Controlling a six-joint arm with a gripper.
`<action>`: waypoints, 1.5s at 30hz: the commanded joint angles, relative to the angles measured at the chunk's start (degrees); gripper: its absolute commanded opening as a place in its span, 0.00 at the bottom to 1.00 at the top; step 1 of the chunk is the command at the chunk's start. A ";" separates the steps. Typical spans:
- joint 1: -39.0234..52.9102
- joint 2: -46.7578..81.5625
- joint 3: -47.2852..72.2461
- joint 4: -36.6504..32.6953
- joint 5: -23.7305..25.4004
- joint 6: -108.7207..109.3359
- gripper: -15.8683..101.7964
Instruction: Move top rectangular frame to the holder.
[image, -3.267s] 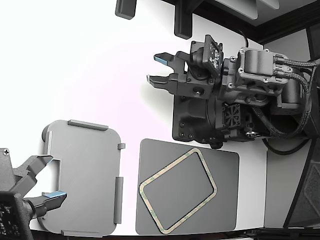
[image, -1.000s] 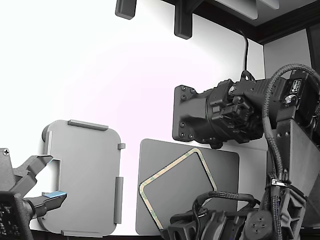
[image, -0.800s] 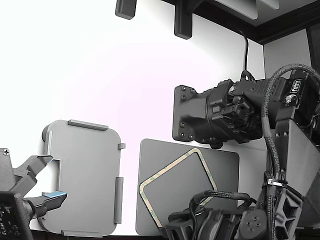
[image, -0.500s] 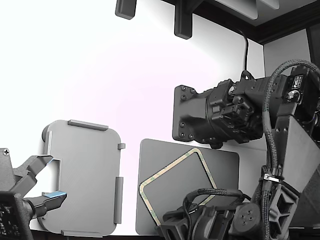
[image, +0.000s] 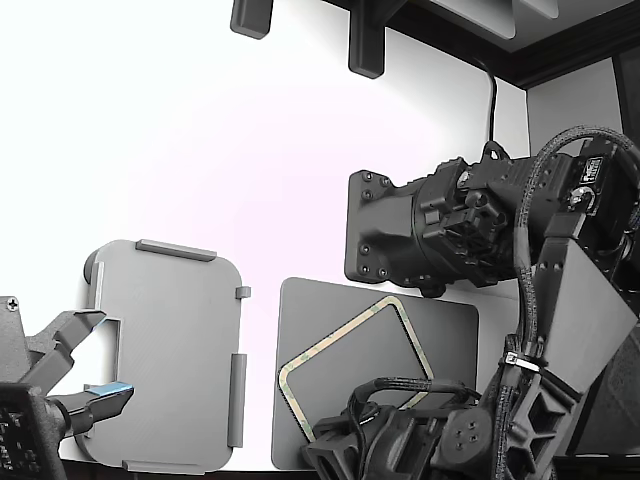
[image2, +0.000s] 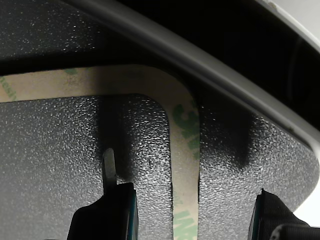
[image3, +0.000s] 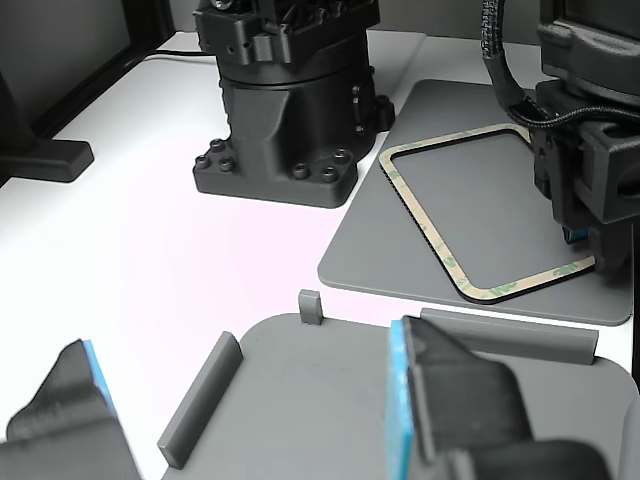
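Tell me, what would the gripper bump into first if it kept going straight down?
Probably the dark grey pad. In the wrist view the gripper is open, with one side of the frame running between its two fingers, and the dark grey pad under it. How much gap is left is hard to judge.

Open white worktop (image: 180, 150) lies between pad (image: 440, 330) and holder (image: 170, 350) — passage unobstructed. Black arm base (image: 400, 240) stands just beside the pad's far edge. A second pincer (image: 85, 365) overhangs the holder's outer side.

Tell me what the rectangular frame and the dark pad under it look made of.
Rectangular frame: thin, flat, beige with green printed marks, likely paper-backed adhesive film or gasket; matte. Dark pad: dark grey with a fine pebbled, slightly glinting texture, probably textured plastic or rubber; cannot tell which.
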 joint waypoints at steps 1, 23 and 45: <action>-1.05 1.14 -1.76 0.35 -0.26 -1.23 0.90; -1.32 0.18 -0.70 -1.93 0.70 -2.72 0.75; -1.32 -0.70 -1.32 -1.76 0.88 -3.43 0.63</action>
